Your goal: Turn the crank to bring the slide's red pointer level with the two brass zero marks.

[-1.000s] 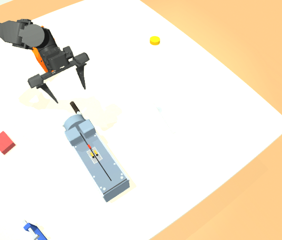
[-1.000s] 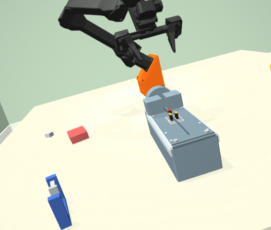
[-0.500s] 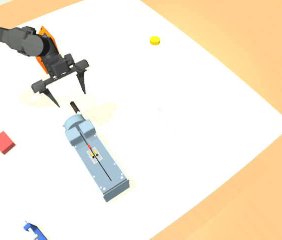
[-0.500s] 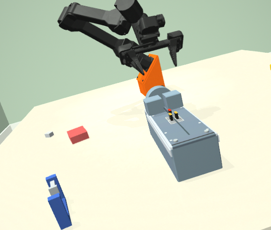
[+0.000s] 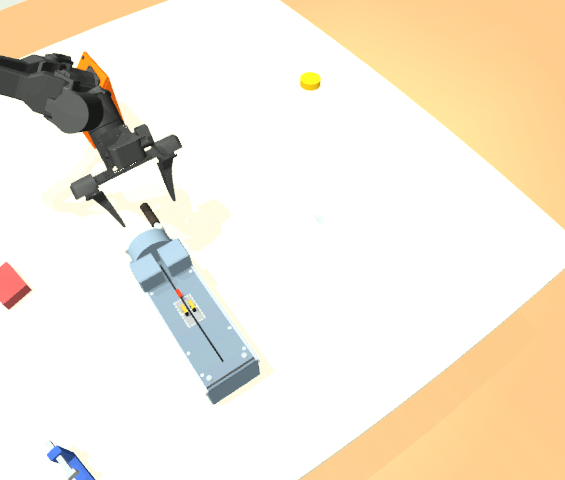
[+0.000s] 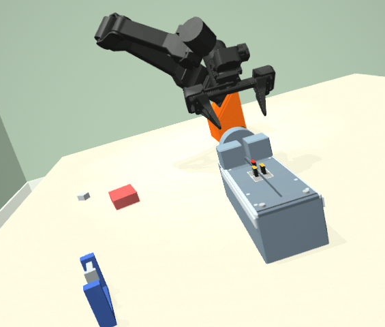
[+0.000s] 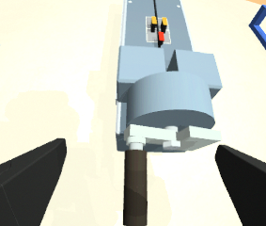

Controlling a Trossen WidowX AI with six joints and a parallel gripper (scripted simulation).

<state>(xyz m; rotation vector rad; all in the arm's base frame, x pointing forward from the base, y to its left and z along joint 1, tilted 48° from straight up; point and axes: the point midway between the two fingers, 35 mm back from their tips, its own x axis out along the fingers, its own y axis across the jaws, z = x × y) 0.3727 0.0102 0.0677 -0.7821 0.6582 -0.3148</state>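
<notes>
Near the left edge of the white tabletop point(image 5: 427, 217) lies a flat red rectangular block point(image 5: 6, 284), and a blue upright clamp-like bracket with a grey insert point(image 5: 69, 462) stands toward the bottom-left corner. In the exterior view a tiny grey cube point(image 6: 83, 196) lies just beside the red block.

From the top-left corner the black jointed arm point(image 5: 24, 85) reaches in over its orange base point(image 5: 97, 77). Its black parallel-jaw gripper point(image 5: 147, 210) hangs above the table with the two pointed fingers point(image 5: 168, 175) spread about as wide as they go, and nothing is held between them. The dark brown cylindrical crank handle point(image 5: 149, 214) sits under the gap between the fingertips, touched by neither; in the wrist view the handle point(image 7: 135, 188) lies between the two fingers with room on both sides.

The handle sticks out from the round end of the long grey-blue box-shaped machine point(image 5: 194, 315), which lies in the middle of the table, slanting toward the bottom edge. A thin dark slot runs along its top. On it the small red pointer point(image 5: 179, 292) sits just short of the two brass zero marks point(image 5: 188, 306), on the crank side, not level with them.

Toward the top edge, well apart from everything else, rests a small yellow disc point(image 5: 310, 80).
</notes>
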